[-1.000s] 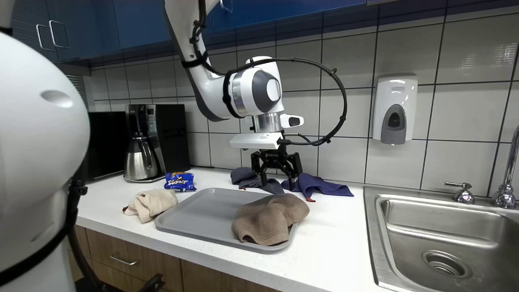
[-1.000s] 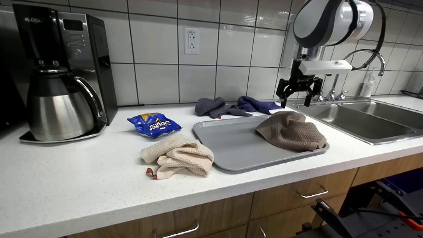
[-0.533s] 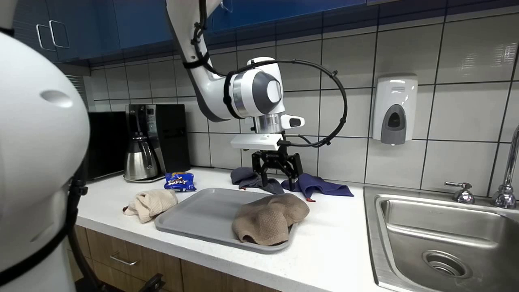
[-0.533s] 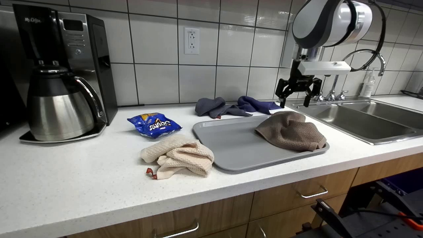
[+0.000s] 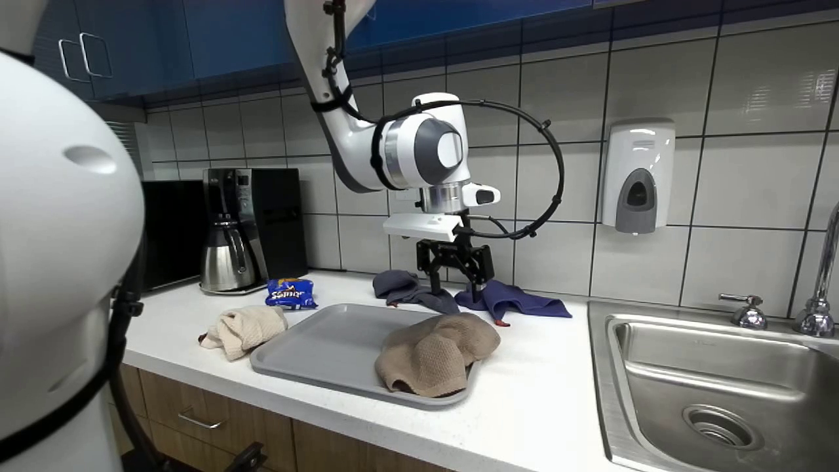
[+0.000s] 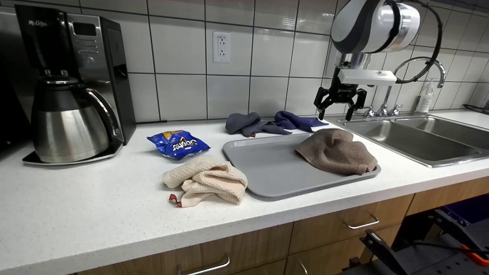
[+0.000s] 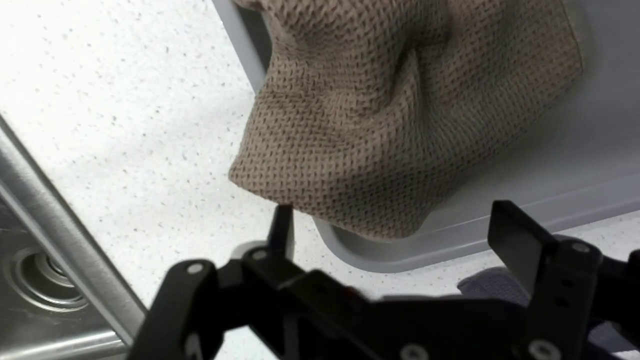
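Observation:
My gripper (image 5: 456, 294) (image 6: 335, 117) (image 7: 393, 207) hangs above the counter with its jaws wide apart and nothing between them. Nearest below it is a crumpled brown waffle cloth (image 5: 436, 354) (image 6: 336, 152) (image 7: 380, 125), draped over one end of a grey tray (image 5: 328, 347) (image 6: 267, 164) (image 7: 600, 135) and overhanging its rim. Behind the tray lie a dark grey cloth (image 5: 401, 287) (image 6: 248, 124) and a purple cloth (image 5: 524, 303) (image 6: 296, 120), partly covered by my fingers in an exterior view. A beige cloth (image 5: 242, 328) (image 6: 214, 179) rests at the tray's opposite end, by a blue snack bag (image 5: 290, 294) (image 6: 178, 144).
A coffee maker with a steel carafe (image 5: 226, 259) (image 6: 70, 131) stands at the counter's far end. On the other side is a steel sink (image 5: 606, 393) (image 6: 431, 162) with a faucet (image 5: 822, 288). A soap dispenser (image 5: 638, 174) hangs on the tiled wall; blue cabinets (image 5: 459, 23) run overhead.
My gripper has shifted sideways, rightward in an exterior view and leftward from the opposite viewpoint. Its jaws stay apart. Cloths, tray and bag have not moved.

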{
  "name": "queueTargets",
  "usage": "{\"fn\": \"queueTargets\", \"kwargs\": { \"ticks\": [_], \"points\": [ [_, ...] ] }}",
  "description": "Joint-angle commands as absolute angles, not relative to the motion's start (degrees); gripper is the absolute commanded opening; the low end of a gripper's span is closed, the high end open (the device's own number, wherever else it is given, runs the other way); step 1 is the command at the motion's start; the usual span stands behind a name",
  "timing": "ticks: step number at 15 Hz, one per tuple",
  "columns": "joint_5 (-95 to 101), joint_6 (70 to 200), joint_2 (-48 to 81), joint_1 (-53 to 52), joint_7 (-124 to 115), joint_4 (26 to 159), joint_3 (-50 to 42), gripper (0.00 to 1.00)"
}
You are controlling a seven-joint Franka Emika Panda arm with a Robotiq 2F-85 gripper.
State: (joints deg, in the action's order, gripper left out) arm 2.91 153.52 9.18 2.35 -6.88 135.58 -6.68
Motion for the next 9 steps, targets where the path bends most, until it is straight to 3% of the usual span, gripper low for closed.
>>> {"fn": "queueTargets", "kwargs": {
  "ticks": [1,9],
  "points": [
    [0.64,153.62,13.30,3.86,-4.80,130.55,-6.08,1.00],
    [0.63,153.12,21.59,5.10,-4.87,120.34,-6.72,1.00]
  ]
}}
